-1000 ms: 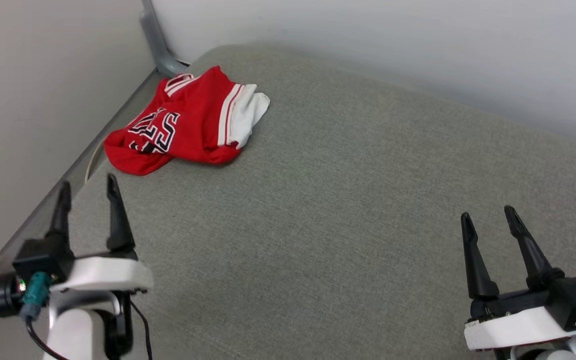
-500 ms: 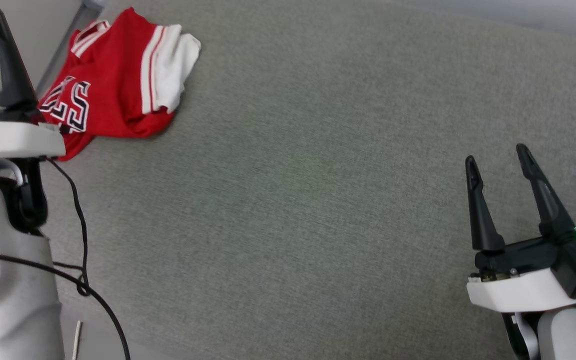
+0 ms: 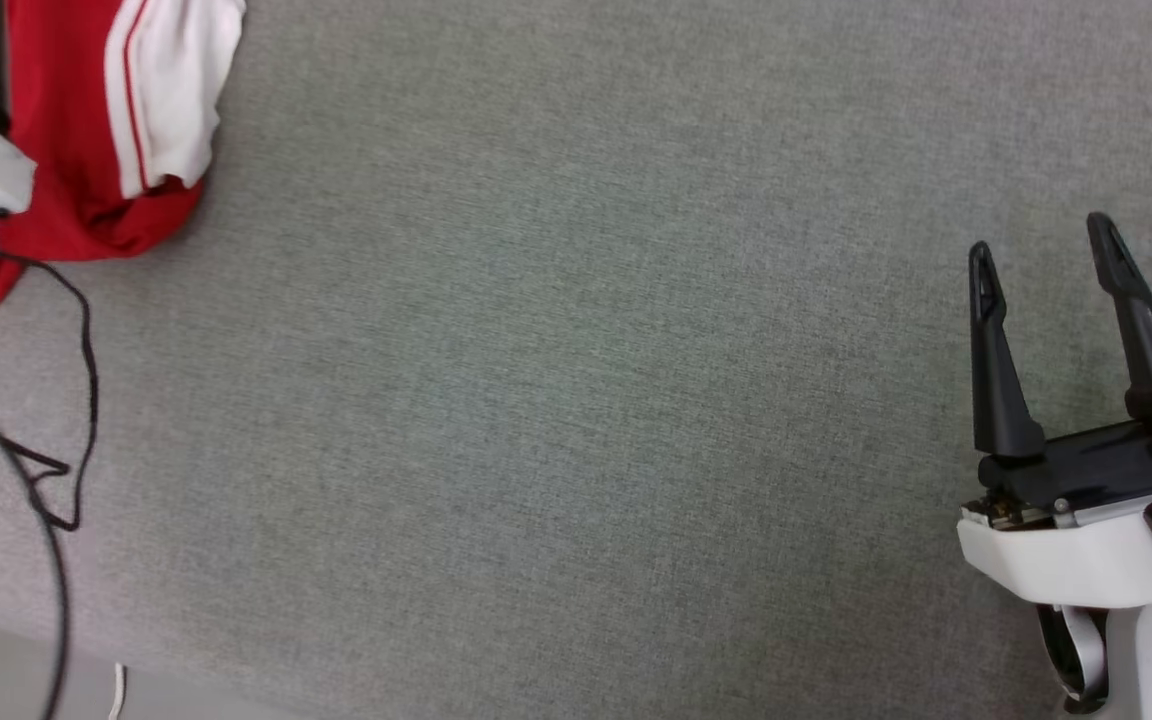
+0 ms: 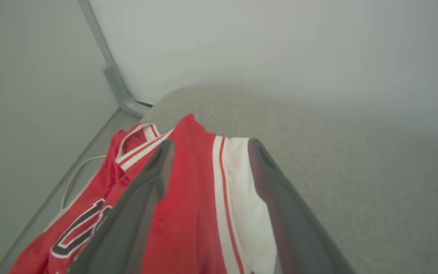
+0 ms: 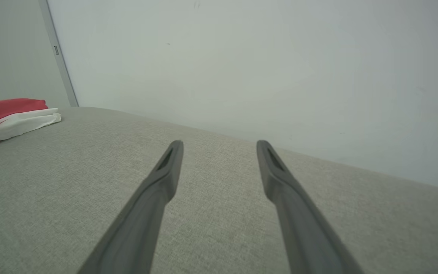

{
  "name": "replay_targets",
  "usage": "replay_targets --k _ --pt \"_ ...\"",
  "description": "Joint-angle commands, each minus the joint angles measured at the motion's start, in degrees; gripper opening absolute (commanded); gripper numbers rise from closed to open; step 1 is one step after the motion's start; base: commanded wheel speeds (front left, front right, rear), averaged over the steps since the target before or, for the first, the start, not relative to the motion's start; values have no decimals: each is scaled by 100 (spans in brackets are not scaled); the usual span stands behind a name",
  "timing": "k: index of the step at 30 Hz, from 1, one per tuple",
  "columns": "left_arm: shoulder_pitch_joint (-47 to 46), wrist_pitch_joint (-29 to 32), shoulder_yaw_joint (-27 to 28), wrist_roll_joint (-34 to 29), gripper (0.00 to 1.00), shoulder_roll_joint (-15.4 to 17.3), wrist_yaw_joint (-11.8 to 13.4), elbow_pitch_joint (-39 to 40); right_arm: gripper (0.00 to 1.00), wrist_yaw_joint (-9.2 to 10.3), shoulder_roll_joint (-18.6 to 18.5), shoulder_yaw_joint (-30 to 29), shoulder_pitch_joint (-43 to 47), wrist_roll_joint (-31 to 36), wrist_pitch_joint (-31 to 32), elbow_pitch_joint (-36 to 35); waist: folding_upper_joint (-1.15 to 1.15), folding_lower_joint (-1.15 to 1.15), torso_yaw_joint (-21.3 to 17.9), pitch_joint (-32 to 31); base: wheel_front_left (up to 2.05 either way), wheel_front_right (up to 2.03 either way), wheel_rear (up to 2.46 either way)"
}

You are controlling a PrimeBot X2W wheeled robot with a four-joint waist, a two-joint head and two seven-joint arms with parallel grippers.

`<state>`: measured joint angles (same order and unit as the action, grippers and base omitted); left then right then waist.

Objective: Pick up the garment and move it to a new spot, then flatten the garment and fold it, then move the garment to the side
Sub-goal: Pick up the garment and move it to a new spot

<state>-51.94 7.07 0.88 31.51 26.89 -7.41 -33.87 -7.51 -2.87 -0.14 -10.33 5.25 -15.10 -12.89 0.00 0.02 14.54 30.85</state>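
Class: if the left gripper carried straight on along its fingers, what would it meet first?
Probably the garment, seen bunched right ahead between the open fingers of the left gripper; how far off is unclear.

Garment (image 4: pixel 188 213) is being shown red, sleeve (image 4: pixel 247 205) white, trim striped red-white, lettering (image 4: pixel 78 232) black-and-white. Cushion (image 3: pixel 576 400) is being shown grey-green, finely woven.

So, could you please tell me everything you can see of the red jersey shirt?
The red jersey T-shirt lies crumpled, not flat, near the far left corner of the grey fabric cushion. It looks like a soft knit: red body, a white short sleeve with red-and-white stripes, striped collar, black-and-white chest lettering partly hidden in folds. The open left claw is poised over it; contact cannot be confirmed.
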Motion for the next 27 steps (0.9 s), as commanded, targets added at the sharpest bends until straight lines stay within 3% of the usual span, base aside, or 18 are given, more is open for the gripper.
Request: replay_targets --k 1,6,11,18,24,25,26,27 --pt "-103 177 -76 144 100 102 3 -44 100 4 -1 -3 -80 28 -10 -46 0 -2 -62 103 0 0 0" --pt "-275 1407 -425 988 100 547 2 -403 100 4 -40 4 -172 56 -10 -137 0 -2 -147 297 0 0 0" --pt "-395 2209 -645 1507 100 810 2 -698 100 4 -67 -6 -250 77 -10 -196 0 -2 -260 470 0 0 0" --pt "-450 2953 -1112 1899 100 896 1 -1007 100 4 -94 -41 -276 116 -10 -280 0 -2 -352 690 0 0 0" --pt "-274 3252 -1841 2122 100 661 -5 -1213 100 4 -100 -9 -374 82 -10 -259 0 -2 -439 825 0 0 0" --pt "-264 3235 -1931 2129 81 670 -6 -1216 100 4 -96 -10 -384 67 -10 -242 0 -2 -452 805 0 0 0" --pt "-269 3196 -2015 2121 19 706 -7 -1219 100 4 -90 -15 -392 49 -10 -228 0 -2 -461 775 0 0 0" --pt "-292 3151 -2086 2116 0 756 -7 -1222 100 4 -82 -13 -388 38 -10 -212 0 -2 -469 730 0 0 0"
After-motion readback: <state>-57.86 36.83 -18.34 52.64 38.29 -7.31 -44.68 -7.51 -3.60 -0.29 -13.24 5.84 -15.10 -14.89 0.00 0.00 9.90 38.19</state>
